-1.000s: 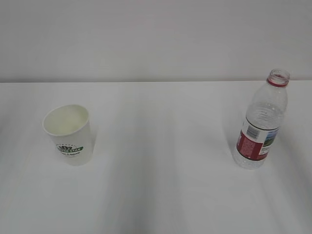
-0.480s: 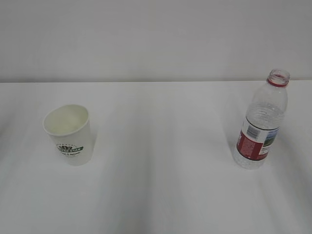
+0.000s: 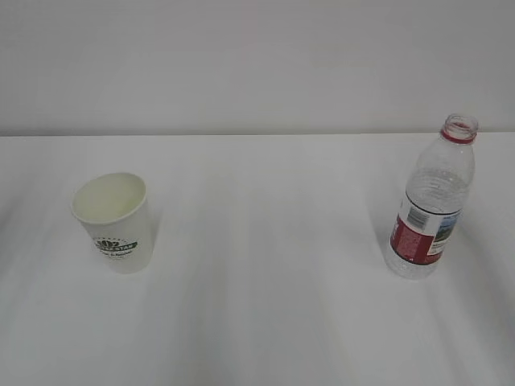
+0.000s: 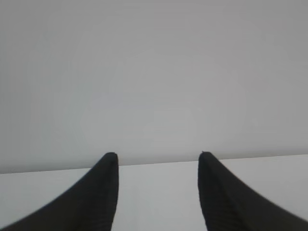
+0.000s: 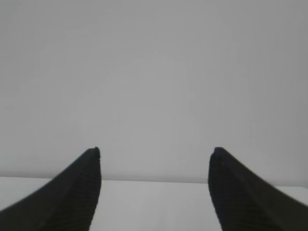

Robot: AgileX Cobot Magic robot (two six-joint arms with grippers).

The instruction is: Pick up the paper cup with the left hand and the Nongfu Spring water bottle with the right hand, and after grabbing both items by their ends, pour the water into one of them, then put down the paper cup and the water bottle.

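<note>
Left gripper (image 4: 158,159) jaws apart, nothing between; right gripper (image 5: 156,153) wider apart, also empty; paper cup (image 3: 113,221) upright on tabletop (image 3: 265,265) left; Nongfu Spring water bottle (image 3: 430,201) upright, uncapped, far right, well apart.

A white paper cup (image 3: 113,221), cream inside and printed with a green round logo and green lettering, is seen at left of the frame. At right, a clear ribbed water bottle (image 3: 430,207) is ringed in red at the neck (its label red and white). The table (image 3: 265,265) is white.
</note>
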